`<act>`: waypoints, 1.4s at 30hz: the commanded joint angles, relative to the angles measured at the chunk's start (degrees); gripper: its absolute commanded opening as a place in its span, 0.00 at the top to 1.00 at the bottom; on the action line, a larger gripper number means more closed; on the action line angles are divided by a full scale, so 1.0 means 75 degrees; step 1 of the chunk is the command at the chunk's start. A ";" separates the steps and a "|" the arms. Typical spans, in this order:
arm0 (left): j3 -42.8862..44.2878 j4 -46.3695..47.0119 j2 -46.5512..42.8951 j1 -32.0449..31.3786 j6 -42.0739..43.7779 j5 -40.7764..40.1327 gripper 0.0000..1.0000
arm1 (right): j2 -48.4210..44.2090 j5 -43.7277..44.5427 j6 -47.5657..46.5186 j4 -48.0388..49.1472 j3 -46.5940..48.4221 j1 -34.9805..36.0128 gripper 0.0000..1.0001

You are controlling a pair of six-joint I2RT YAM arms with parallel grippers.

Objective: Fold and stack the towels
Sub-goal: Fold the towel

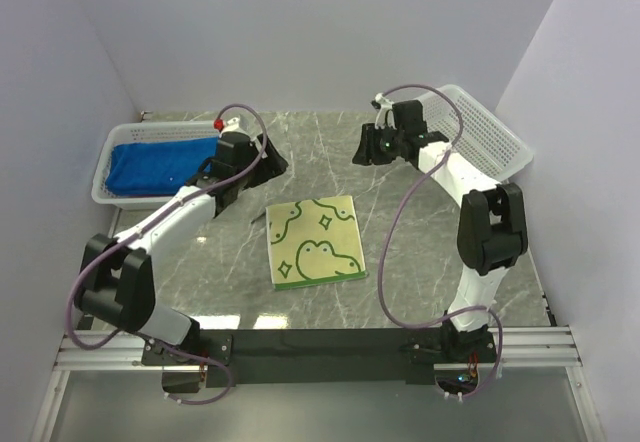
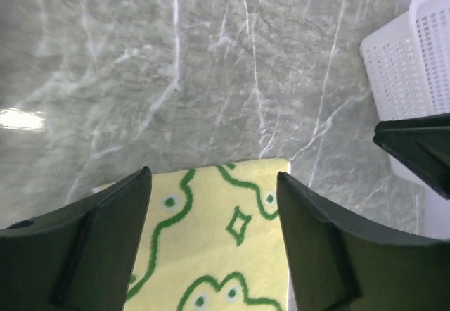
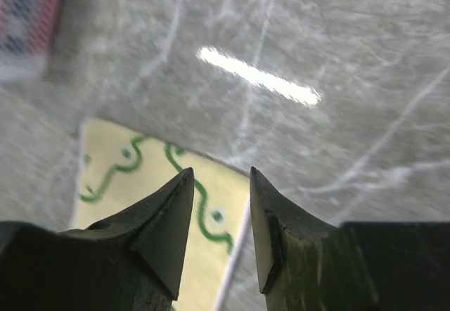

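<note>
A pale yellow towel (image 1: 314, 240) with green motifs lies folded flat in the middle of the table, also seen in the left wrist view (image 2: 211, 240) and the right wrist view (image 3: 140, 177). Blue towels (image 1: 160, 165) fill the left basket. My left gripper (image 1: 272, 162) hovers above the table just behind the yellow towel's far left corner, jaws wide apart and empty (image 2: 214, 177). My right gripper (image 1: 362, 150) hangs above the table behind the towel's far right side, jaws apart with nothing between them (image 3: 221, 174).
A white lattice basket (image 1: 108, 174) sits at the left edge of the table. A second white basket (image 1: 485, 132) leans tilted at the back right, its wall (image 2: 408, 65) showing in the left wrist view. Grey marbled tabletop (image 1: 440, 232) surrounds the towel.
</note>
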 commanded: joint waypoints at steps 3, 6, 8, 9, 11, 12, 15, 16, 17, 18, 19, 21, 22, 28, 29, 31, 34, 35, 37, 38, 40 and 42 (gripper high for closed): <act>0.0558 -0.1942 -0.0910 -0.0015 0.1343 -0.0639 0.10 | 0.0690 0.0519 -0.2562 -0.2946 0.0980 0.0053 0.53; 0.0688 -0.2516 -0.1343 -0.0015 0.1952 -0.0815 0.01 | 0.1099 0.0542 -0.3136 -0.3450 0.1496 0.0123 0.52; 0.0606 -0.2658 -0.1670 -0.0015 0.2444 -0.0908 0.00 | 0.1381 0.0695 -0.3533 -0.3719 0.1813 0.0298 0.52; 0.0548 -0.2693 -0.1777 -0.0015 0.2597 -0.0920 0.01 | 0.1464 0.0753 -0.3652 -0.3778 0.1906 0.0380 0.51; 0.0325 -0.2682 -0.2035 -0.0015 0.3019 -0.1083 0.01 | 0.1721 0.1011 -0.3933 -0.3954 0.2164 0.0498 0.47; 0.0255 -0.2670 -0.2094 -0.0015 0.3206 -0.1143 0.01 | 0.1781 0.1081 -0.4027 -0.3978 0.2270 0.0638 0.47; -0.0073 -0.2542 -0.2258 -0.0015 0.3360 -0.1388 0.01 | 0.1991 0.1304 -0.4227 -0.3931 0.2387 0.0861 0.45; -0.0155 -0.2402 -0.2282 -0.0015 0.3360 -0.1389 0.01 | 0.2050 0.1351 -0.4297 -0.3943 0.2492 0.0920 0.43; -0.0307 -0.2343 -0.2294 -0.0015 0.3372 -0.1378 0.01 | 0.2167 0.1421 -0.4321 -0.3966 0.2540 0.0955 0.41; -0.0366 -0.2307 -0.2282 -0.0015 0.3349 -0.1319 0.01 | 0.2226 0.1422 -0.4356 -0.4001 0.2645 0.1037 0.40; -0.0425 -0.2237 -0.2259 -0.0015 0.3348 -0.1261 0.01 | 0.2284 0.1410 -0.4414 -0.4083 0.2704 0.1061 0.40; -0.0472 -0.2271 -0.2153 -0.0015 0.3383 -0.1283 0.01 | 0.2449 0.1491 -0.4485 -0.4189 0.2879 0.1131 0.38; -0.0461 -0.2318 -0.2118 -0.0015 0.3372 -0.1295 0.01 | 0.2507 0.1504 -0.4543 -0.4212 0.2926 0.1189 0.38; -0.0554 -0.2237 -0.2129 -0.0015 0.3407 -0.1119 0.01 | 0.2987 0.1679 -0.4708 -0.4435 0.3348 0.1342 0.41; -0.0554 -0.2248 -0.2141 -0.0015 0.3407 -0.1154 0.01 | 0.3011 0.1703 -0.4742 -0.4459 0.3384 0.1354 0.43; -0.0554 -0.2260 -0.2118 -0.0003 0.3407 -0.1190 0.01 | 0.3058 0.1575 -0.4824 -0.4470 0.3419 0.1366 0.48; -0.0554 -0.2272 -0.2060 -0.0003 0.3407 -0.1143 0.01 | 0.3117 0.1609 -0.4883 -0.4517 0.3478 0.1401 0.50; -0.0543 -0.2272 -0.2036 -0.0015 0.3407 -0.1108 0.01 | 0.3129 0.1609 -0.4883 -0.4529 0.3489 0.1412 0.51; -0.0543 -0.2295 -0.2001 -0.0015 0.3419 -0.1096 0.01 | 0.3175 0.1586 -0.4930 -0.4599 0.3513 0.1413 0.54; -0.0543 -0.2295 -0.1989 -0.0015 0.3419 -0.1085 0.01 | 0.3187 0.1609 -0.4919 -0.4611 0.3513 0.1436 0.55; -0.0554 -0.2272 -0.1966 -0.0015 0.3442 -0.1061 0.01 | 0.3222 0.1598 -0.4919 -0.4623 0.3466 0.1471 0.55; -0.0566 -0.2249 -0.1954 -0.0015 0.3477 -0.0979 0.01 | 0.3234 0.1632 -0.4919 -0.4599 0.3372 0.1494 0.55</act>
